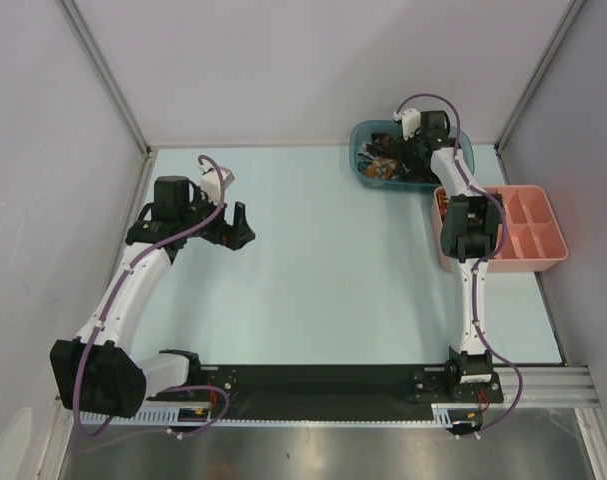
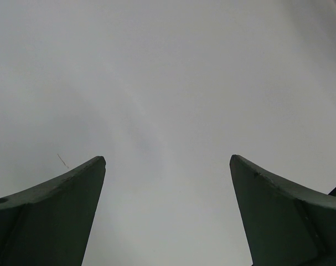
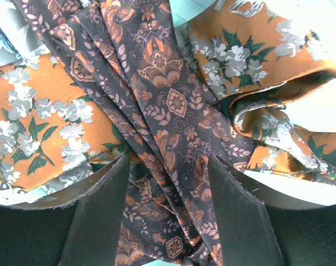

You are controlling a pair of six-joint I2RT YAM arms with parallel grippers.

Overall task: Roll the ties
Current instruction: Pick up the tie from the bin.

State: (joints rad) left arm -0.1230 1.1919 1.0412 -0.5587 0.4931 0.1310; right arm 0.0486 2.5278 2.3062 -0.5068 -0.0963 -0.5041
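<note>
Several ties lie heaped in the blue tub [image 1: 366,133]. In the right wrist view a dark brown tie [image 3: 168,100] with orange paisley runs in pleated folds over a gold tie [image 3: 46,105] with white flowers; a grey tie [image 3: 4,30] shows at the top left. My right gripper [image 3: 168,166] is down in the tub [image 1: 401,155], open, its fingers [image 3: 104,216] straddling the dark brown tie's folds. My left gripper [image 1: 237,224] hangs wide open over bare table at the left; its wrist view [image 2: 168,160] shows nothing between the fingers.
A pink compartment tray [image 1: 545,236] sits right of the right arm, just in front of the tub. Grey walls close in the table at the left, back and right. The arms' bases stand on a black strip [image 1: 323,385] at the near edge.
</note>
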